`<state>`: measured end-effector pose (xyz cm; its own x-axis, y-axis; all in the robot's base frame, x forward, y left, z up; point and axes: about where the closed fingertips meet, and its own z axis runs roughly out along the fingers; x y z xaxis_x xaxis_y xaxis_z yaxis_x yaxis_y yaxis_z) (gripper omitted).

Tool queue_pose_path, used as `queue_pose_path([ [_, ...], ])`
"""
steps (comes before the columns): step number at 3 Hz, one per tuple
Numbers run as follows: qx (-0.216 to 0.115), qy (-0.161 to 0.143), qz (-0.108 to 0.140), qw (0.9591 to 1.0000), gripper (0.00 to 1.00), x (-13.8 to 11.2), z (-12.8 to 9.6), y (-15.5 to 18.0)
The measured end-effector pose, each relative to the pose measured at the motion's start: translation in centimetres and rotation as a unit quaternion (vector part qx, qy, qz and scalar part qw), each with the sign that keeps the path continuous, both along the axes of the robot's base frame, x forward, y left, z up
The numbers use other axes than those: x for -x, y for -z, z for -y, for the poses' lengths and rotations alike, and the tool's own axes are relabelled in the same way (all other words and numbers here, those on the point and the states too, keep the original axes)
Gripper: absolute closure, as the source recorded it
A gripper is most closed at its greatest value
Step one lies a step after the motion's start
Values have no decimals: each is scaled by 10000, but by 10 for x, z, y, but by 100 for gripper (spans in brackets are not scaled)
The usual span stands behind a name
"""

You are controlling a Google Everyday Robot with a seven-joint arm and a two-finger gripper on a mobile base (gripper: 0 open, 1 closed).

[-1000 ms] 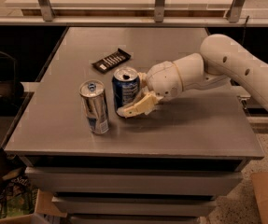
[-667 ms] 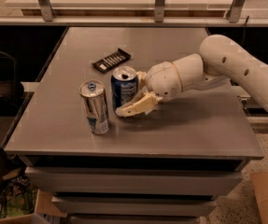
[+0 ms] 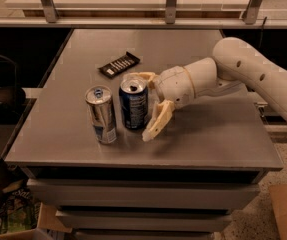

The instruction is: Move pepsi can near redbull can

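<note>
— What is changing since a second ago?

— The gripper is letting go. A second ago its near finger was lying across the front of the pepsi can, with its tip down by the can's base. Now that finger is hanging slanted just beside the can, its tip pointing down at the table.

— So how is the gripper standing?

— Its fingers are spreading wide and gripping nothing. The far finger is showing behind the can's rim, but I cannot tell whether it is touching.

— And the cans themselves?

— The pepsi can has shifted slightly toward the front; the redbull can is not shifting that I can see. The pepsi can is standing in the gap between the two fingers, out in front of the wrist. The redbull can is standing just beyond it, on the side away from the wrist, with a narrow gap showing between them.

— Which way is the pepsi can pointing?

— Its long axis is running straight up, with the silver top facing upward and the base sitting flat on the table. The redbull can is standing upright likewise.

— Anything else near?

— A dark flat packet is lying past the far finger, well apart from both cans.
</note>
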<state>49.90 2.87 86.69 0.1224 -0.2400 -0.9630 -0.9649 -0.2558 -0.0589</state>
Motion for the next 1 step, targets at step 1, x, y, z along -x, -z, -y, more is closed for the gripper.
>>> queue_pose_path([
  [1,-2,-9,-6,10000,0,0,0,0],
])
